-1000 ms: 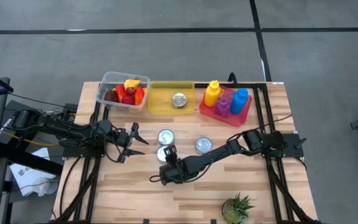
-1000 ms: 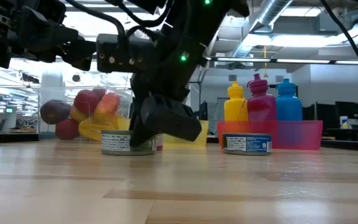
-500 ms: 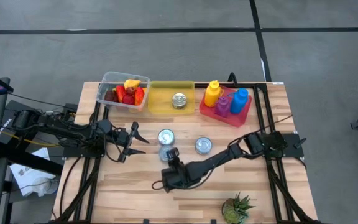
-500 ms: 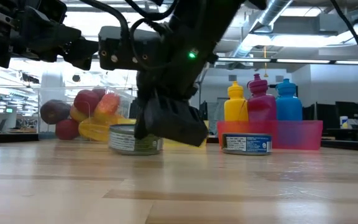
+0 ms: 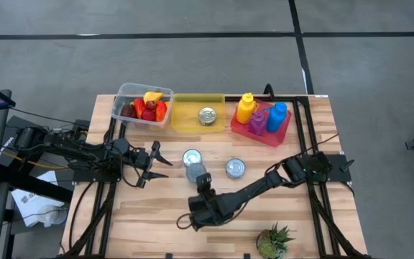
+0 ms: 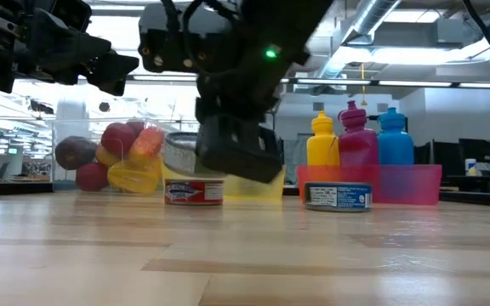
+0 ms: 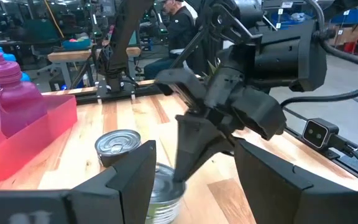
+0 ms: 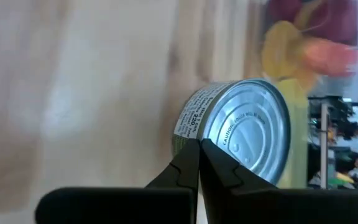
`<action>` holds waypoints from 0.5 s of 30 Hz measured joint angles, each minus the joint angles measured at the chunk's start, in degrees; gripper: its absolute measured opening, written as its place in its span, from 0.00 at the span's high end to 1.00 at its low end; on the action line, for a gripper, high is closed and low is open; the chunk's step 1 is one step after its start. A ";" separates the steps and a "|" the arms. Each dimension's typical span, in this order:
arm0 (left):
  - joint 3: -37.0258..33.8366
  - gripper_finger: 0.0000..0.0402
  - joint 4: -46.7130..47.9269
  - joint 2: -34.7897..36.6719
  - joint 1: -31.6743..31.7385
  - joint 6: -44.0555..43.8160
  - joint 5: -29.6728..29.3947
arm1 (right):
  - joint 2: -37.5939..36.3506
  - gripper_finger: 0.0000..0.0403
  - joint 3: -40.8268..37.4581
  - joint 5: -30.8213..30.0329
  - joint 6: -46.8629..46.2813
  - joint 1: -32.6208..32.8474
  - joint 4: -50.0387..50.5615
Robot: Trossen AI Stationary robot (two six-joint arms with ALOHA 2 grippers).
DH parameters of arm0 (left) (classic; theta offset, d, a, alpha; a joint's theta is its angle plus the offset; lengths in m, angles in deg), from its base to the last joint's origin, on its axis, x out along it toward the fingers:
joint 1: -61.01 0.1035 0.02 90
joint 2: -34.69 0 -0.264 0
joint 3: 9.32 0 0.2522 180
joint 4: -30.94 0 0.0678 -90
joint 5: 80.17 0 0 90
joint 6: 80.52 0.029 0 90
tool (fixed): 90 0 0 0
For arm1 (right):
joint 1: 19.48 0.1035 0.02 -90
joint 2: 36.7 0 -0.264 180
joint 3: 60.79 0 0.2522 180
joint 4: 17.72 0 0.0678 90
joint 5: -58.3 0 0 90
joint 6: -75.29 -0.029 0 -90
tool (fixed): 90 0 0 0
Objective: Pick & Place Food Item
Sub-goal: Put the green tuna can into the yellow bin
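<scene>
A tin can [image 5: 195,172] with a silver lid hangs tilted over the table's middle, held by my right gripper [image 5: 200,182], which is shut on it. In the low view the can [image 6: 183,153] floats above a red-labelled can [image 6: 194,191] standing on the wood. Two more cans [image 5: 191,157] [image 5: 235,168] stand nearby on their bases. My left gripper [image 5: 157,160] waits open at the table's left, holding nothing, and its wrist view looks at the held can [image 7: 162,186]. My right gripper pinches the can's lid rim [image 8: 213,142] between its two fingertips [image 8: 188,158], which meet at the edge. The fingers reach it slanting downward from the table's near side. The can is lifted clear of the table and hangs tilted.
Along the far edge stand a clear tub of fruit [image 5: 144,104], a yellow bin [image 5: 185,115] holding a can [image 5: 207,116], and a red tray [image 5: 284,129] with coloured bottles. A small pineapple [image 5: 275,241] lies at the near edge. Bare wood lies near left.
My right gripper has tipped and risen. The can it holds first tipped up on one edge, then came off the table and now hangs tilted above it, uncovering the red-labelled can behind.
</scene>
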 joint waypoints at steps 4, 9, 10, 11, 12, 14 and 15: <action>0.00 0.48 0.00 0.00 0.00 -0.26 0.02 | 0.00 1.00 3.00 -0.18 0.65 -2.71 3.18; 0.02 0.48 0.01 0.00 0.00 -1.27 0.02 | -0.23 1.00 7.21 -0.30 1.61 -8.73 9.77; 0.02 0.48 0.02 0.00 0.00 -1.37 0.02 | -0.24 1.00 7.53 -0.40 2.72 -10.11 9.99; 0.02 0.48 0.02 0.00 0.00 -1.39 0.03 | -0.24 1.00 7.79 -0.56 4.09 -11.42 10.14; 0.02 0.48 0.04 0.00 0.00 -1.40 0.03 | -0.24 1.00 8.05 -0.56 5.37 -12.83 10.24; 0.02 0.48 0.04 0.00 0.00 -1.40 0.04 | -0.24 1.00 8.87 -0.21 7.68 -15.47 10.18; 0.02 0.48 0.07 0.00 0.00 -1.40 0.04 | -0.27 1.00 9.20 0.13 8.98 -16.78 9.90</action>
